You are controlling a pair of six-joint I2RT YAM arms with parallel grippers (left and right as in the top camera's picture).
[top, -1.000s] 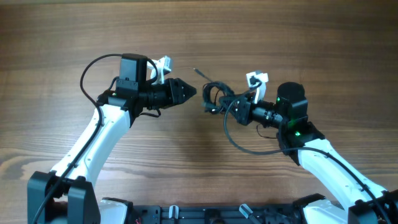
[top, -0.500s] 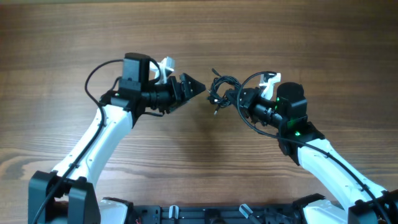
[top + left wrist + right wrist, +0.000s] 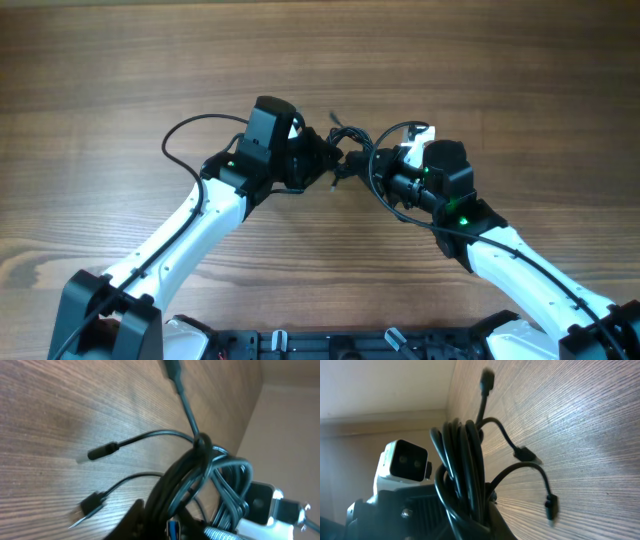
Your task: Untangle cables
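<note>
Since a second ago your left arm has swung in from the left. Then its tip stood clear of the knot; half a second ago its jaws were spread just short of it. Now the left gripper (image 3: 334, 162) is right at the cable bundle (image 3: 349, 141), and its wrist view shows the thick twist of black cords running down between the two fingers, so it looks clenched on the bundle. Your right gripper (image 3: 368, 160) has kept its grip throughout: its own camera shows the cords packed tight between its fingers. It has also stayed almost in place, keeping the bundle with it.

The bundle now sits between the two grippers, near the middle of the table, held from both sides. Three thin tails stick out of it, each ending in a small plug (image 3: 102, 451). One plug points up and away, and two trail toward the wood. You cannot tell whether those two touch it.

The table (image 3: 120, 70) is brown wood-grain board with long streaks. At its far edge a plain beige wall (image 3: 292, 435) rises. From the right wrist you see the left arm's grey camera housing (image 3: 406, 466) just behind the cords.
</note>
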